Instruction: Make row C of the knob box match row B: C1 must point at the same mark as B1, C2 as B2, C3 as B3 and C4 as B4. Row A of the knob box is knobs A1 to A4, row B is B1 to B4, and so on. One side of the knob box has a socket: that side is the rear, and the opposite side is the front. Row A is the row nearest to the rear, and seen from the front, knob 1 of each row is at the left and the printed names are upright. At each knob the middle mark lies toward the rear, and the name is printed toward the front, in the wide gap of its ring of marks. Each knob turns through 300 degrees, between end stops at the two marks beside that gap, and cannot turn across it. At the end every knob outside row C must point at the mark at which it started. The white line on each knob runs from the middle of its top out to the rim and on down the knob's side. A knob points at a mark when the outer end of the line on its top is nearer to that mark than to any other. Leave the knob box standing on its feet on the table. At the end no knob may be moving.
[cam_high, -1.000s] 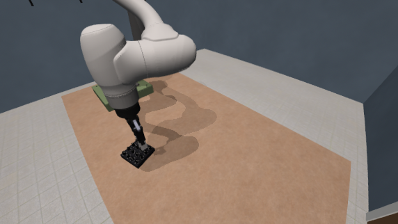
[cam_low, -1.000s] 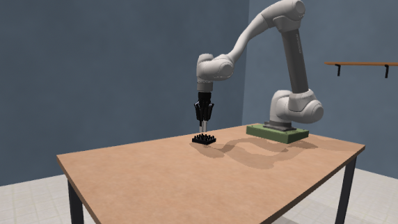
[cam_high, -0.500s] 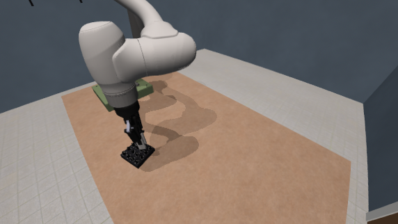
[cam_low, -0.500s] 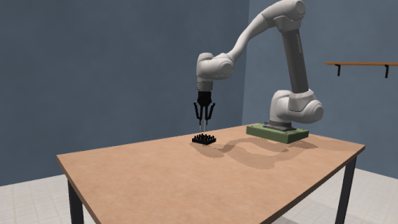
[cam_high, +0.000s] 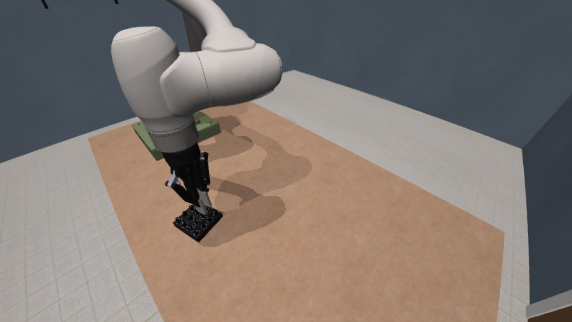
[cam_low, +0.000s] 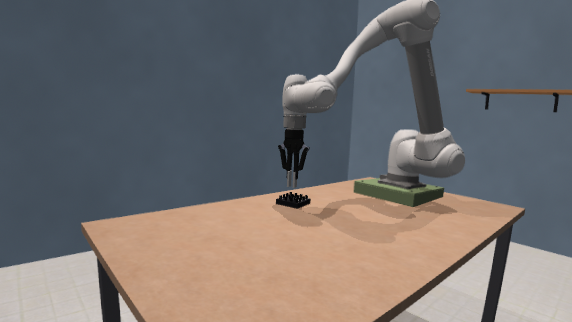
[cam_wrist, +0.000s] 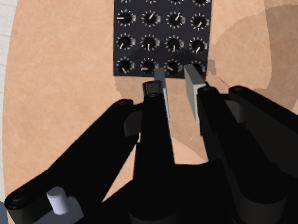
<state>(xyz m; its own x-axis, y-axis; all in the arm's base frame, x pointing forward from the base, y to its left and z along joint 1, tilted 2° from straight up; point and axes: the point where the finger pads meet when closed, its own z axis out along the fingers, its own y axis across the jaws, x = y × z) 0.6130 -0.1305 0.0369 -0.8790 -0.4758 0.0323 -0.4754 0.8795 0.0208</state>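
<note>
The black knob box stands on its feet on the brown table. It carries four rows of small black knobs with white lines; the printed names are too small to read. My gripper hangs a little above the box and points straight down. Its fingers stand close together with a narrow empty gap and touch no knob. In the wrist view the fingertips lie over the box's nearest row, around its third knob from the left.
The arm's green base plate sits on the table behind the box. A wall shelf hangs far off at the right. The table's edges fall away to a tiled floor.
</note>
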